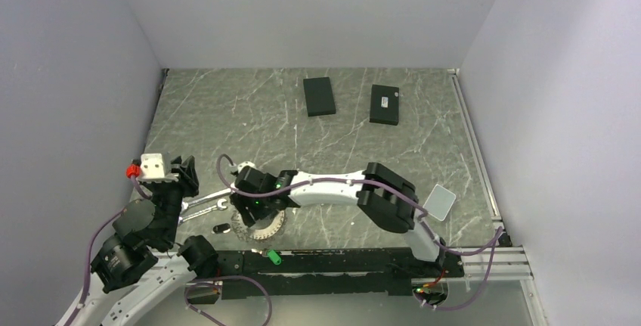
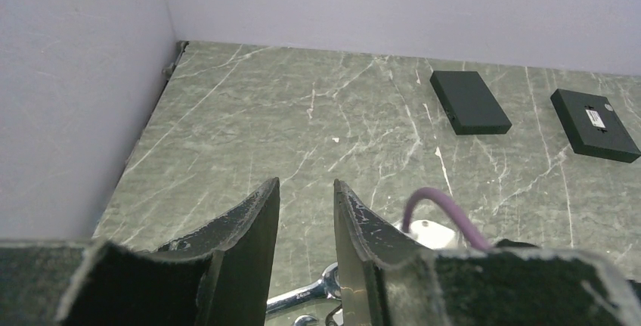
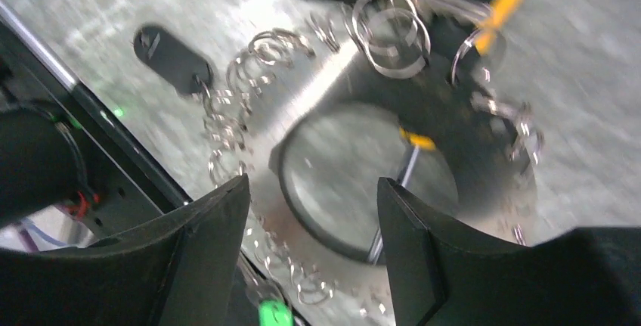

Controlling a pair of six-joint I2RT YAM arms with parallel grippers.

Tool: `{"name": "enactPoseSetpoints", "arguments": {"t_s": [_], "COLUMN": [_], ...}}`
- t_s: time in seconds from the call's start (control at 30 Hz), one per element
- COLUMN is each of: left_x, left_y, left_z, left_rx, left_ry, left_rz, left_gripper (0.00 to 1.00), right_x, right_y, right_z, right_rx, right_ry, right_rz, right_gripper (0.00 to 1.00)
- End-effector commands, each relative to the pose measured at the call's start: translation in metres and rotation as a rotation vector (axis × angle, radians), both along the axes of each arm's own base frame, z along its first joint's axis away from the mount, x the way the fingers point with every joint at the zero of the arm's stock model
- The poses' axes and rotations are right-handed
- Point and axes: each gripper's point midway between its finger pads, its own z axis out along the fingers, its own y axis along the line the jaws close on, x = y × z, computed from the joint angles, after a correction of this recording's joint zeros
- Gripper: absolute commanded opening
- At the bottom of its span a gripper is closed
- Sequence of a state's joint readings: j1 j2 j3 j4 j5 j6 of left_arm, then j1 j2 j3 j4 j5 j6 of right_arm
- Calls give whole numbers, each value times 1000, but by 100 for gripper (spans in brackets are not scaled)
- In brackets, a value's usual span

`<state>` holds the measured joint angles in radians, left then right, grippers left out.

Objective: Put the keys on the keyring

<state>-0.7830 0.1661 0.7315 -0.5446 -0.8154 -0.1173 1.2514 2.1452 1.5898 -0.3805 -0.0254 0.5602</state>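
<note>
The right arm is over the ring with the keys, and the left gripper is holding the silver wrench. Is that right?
Not quite. The left gripper holds nothing: the left wrist view shows its jaws apart and empty, with the wrench lying on the table below them. The right gripper is over the keyring, as you said.

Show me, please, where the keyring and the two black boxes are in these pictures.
keyring (image 1: 266, 233): top external view, on its lower rim.
left black box (image 1: 319, 96): top external view, middle of its top face.
right black box (image 1: 385, 104): top external view, middle of its top face.
</note>
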Motion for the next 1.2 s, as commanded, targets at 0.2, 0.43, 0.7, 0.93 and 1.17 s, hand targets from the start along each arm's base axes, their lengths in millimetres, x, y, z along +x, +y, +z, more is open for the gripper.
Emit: {"name": "enactPoseSetpoints", "arguments": {"t_s": [0.2, 0.43, 0.7, 0.93, 1.17], "left_x": [3, 4, 7, 9, 9], "left_y": [-5, -6, -9, -10, -10], "left_z": [4, 3, 0, -2, -3], "left_rx": [-5, 0, 20, 33, 38], "left_ry": [-3, 4, 18, 20, 21], "left_rz": [-15, -12, -15, -16, -13], "left_gripper": [38, 37, 38, 38, 38], "right_x": [22, 45, 51, 49, 56], "right_y": [-53, -81, -81, -78, -97], "right_z": [52, 23, -8, -20, -50], "right_rx": [23, -97, -163, -168, -298], "right_ry": [-158, -189, -168, -156, -245], "right_rz": [-33, -86, -67, -58, -57], "right_gripper": [72, 78, 78, 58, 24]}}
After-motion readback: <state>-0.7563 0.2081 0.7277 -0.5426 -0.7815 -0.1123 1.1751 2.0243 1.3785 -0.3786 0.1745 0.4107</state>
